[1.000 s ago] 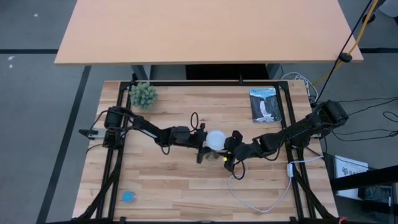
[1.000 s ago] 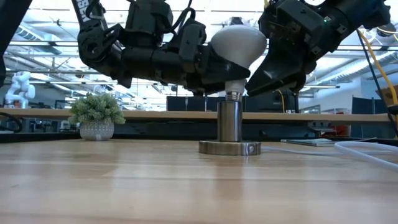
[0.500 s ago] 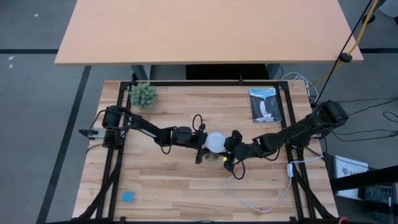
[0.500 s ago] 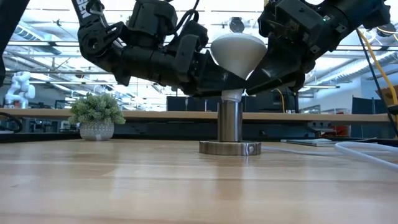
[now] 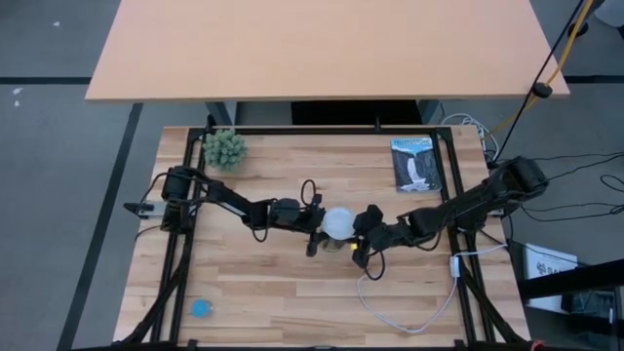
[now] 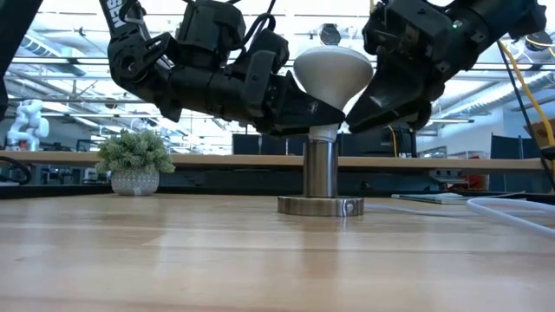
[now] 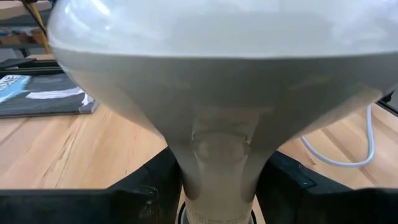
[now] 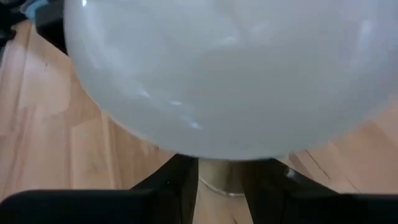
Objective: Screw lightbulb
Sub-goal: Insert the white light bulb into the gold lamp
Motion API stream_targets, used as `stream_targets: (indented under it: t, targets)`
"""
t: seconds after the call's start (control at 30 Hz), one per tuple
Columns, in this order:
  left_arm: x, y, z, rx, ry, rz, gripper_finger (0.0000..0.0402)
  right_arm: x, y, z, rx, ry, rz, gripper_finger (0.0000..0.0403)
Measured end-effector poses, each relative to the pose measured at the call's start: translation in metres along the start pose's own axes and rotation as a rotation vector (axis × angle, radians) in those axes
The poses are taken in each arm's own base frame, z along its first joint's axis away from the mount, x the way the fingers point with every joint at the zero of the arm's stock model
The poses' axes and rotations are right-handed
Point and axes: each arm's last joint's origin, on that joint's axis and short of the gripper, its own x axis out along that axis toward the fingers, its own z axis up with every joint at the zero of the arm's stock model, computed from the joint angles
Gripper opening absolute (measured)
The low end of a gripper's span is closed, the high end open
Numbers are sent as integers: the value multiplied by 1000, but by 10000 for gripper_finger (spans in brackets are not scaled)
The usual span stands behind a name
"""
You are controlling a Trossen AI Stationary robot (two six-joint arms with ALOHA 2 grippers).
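Note:
The white lightbulb [image 6: 332, 71] stands upright with its narrow neck in the top of the silvery socket [image 6: 320, 169], whose round base [image 6: 320, 206] rests on the wooden table. In the high view the bulb [image 5: 338, 221] is at the table's middle. My left gripper [image 6: 303, 117] reaches in level from the table's left, and my right gripper [image 6: 357, 114] slants down from the right. Only the left one is shut on the bulb under its globe. The screw base is hidden in the socket. My left gripper pinches the bulb's tapering neck [image 7: 217, 158] between its two fingers [image 7: 155, 190], just above the socket. The fingers come nearly level from the table's left. The bulb stands upright on the socket. My right gripper has its two fingers beside the bulb's neck [image 8: 221, 177], right under the globe. The fingers slant down from the table's right. The globe hides most of the neck.
A white cord [image 5: 409, 317] loops from the socket toward the near right. A booklet [image 5: 416, 164] lies at the far right and a small potted plant [image 5: 224, 148] at the far left. A small blue object [image 5: 201, 308] lies at the near left.
The bulb leaned toward the right a second ago and now stands straight on the socket. My left gripper has tipped and rolled a little with it, staying in place. My left gripper has kept its hold.

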Motion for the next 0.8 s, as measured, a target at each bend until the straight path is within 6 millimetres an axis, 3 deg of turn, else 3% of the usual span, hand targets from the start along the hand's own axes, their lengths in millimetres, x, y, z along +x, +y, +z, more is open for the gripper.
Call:
stream_targets:
  t: [0.23, 0.47, 0.8]
  targets:
    - [0, 0, 1, 6, -25, 1, 172, -17, -3, 8, 46, -12, -4, 107]
    - [-13, -1, 1, 41, -158, 6, 172, -18, -2, 10, 27, -27, 5, 107]
    - [-17, -2, -4, 12, -152, 4, 172, -16, -4, 19, 5, -102, 8, 107]
